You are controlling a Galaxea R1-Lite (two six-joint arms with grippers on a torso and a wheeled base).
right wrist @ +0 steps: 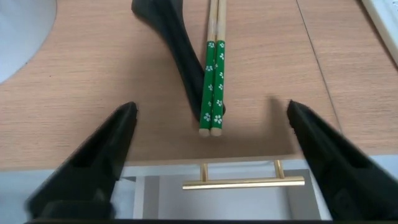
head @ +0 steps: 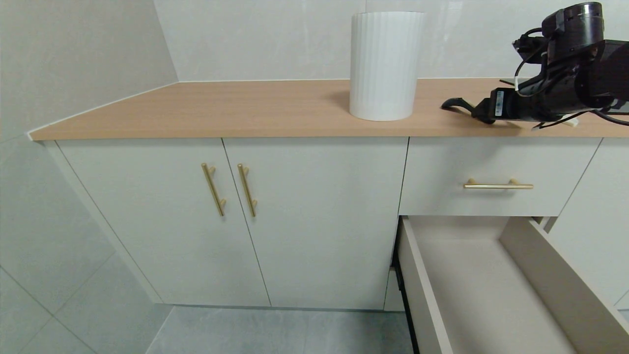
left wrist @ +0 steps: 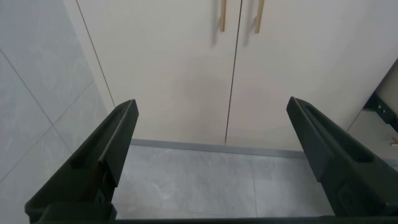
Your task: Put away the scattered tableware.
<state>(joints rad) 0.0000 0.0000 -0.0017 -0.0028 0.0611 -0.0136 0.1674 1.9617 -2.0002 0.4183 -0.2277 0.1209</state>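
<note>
Jaws of our right gripper (right wrist: 209,115) are standing released, one finger on each side of the chopsticks (right wrist: 211,93) and not yet touching them. We are judging that this straddle is there so a closing pinch catches both sticks together. The chopsticks, green at the near ends, are lying side by side on the countertop (right wrist: 74,112), crossing over a black utensil (right wrist: 168,37) whose handle is running beneath them, so we are expecting a squeeze to risk catching that too.

Seen from the head, this arm is sitting in the upper right of the frame, above the closed drawer (head: 491,162) with the gold handle (head: 498,186). In the lower right of the frame the open drawer (head: 417,275) is standing pulled out, likely so that tableware can be dropped straight in. We are making out nothing lying on the part of its bottom that shows. The white ribbed container (head: 385,64) is standing upright on the countertop at upper centre of the frame, and we are unable to see inside it.

Jaws of our left gripper (left wrist: 211,106) are hanging released too, gripping nothing, facing the cabinet doors (left wrist: 186,74) and the floor (left wrist: 205,180).
</note>
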